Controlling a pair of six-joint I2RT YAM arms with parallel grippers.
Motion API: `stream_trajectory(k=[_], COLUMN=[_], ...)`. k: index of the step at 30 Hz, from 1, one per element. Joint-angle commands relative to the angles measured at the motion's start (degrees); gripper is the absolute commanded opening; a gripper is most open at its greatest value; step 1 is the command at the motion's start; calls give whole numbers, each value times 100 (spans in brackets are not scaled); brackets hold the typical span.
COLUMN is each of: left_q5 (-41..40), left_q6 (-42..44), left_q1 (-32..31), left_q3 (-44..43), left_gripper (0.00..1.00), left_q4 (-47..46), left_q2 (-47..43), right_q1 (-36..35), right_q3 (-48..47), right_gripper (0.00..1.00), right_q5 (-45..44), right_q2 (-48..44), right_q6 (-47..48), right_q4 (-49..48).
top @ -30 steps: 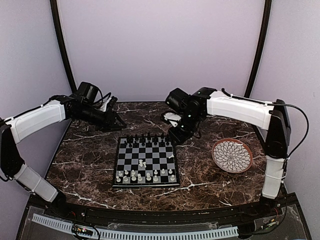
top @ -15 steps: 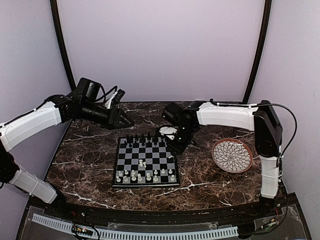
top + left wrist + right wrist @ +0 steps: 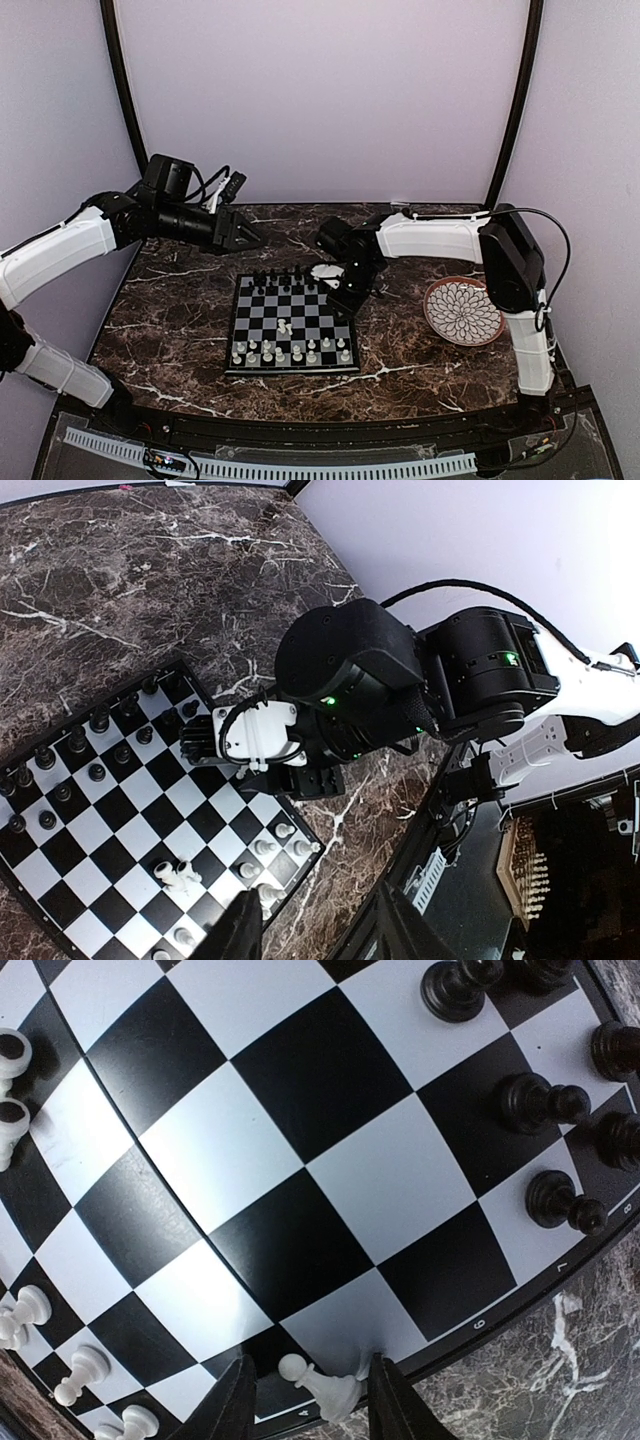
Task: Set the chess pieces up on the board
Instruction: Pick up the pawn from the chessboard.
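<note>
pawn down at the board's rim

the right pincer (image 3: 312, 1370) is low over the board (image 3: 300, 1250), jaws apart, with a white pawn (image 3: 325, 1388) lying on its side between them at the right-hand rim. nothing looks gripped. the left pincer (image 3: 318, 910) hangs part open and empty above the far left corner.

the step looks like gathering this stray. next it needs a close on the pawn, then a lift toward the white rows (image 3: 290, 352).

two other white pieces lie tipped mid-board. black pieces (image 3: 552, 1200) stand near; the middle squares are bare. beyond the rim is marble surface (image 3: 170, 320).
</note>
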State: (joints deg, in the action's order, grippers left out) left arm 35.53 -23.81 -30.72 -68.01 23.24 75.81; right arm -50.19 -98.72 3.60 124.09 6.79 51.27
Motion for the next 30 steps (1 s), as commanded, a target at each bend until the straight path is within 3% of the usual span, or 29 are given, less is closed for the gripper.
stream_trajectory(k=[1, 30], left_q5=[145, 272], left_q6=[-50, -247], left_q1=[5, -4], left_q3=[171, 464], left_gripper=[41, 41], left_q4=[-176, -582], left_q2=[-222, -336], right_q1=[11, -153], right_q3=[-49, 775], right_gripper=[40, 40], right_q5=[175, 389], right_q2=[16, -434], right_q6=[-46, -188], right_q4=[-54, -81])
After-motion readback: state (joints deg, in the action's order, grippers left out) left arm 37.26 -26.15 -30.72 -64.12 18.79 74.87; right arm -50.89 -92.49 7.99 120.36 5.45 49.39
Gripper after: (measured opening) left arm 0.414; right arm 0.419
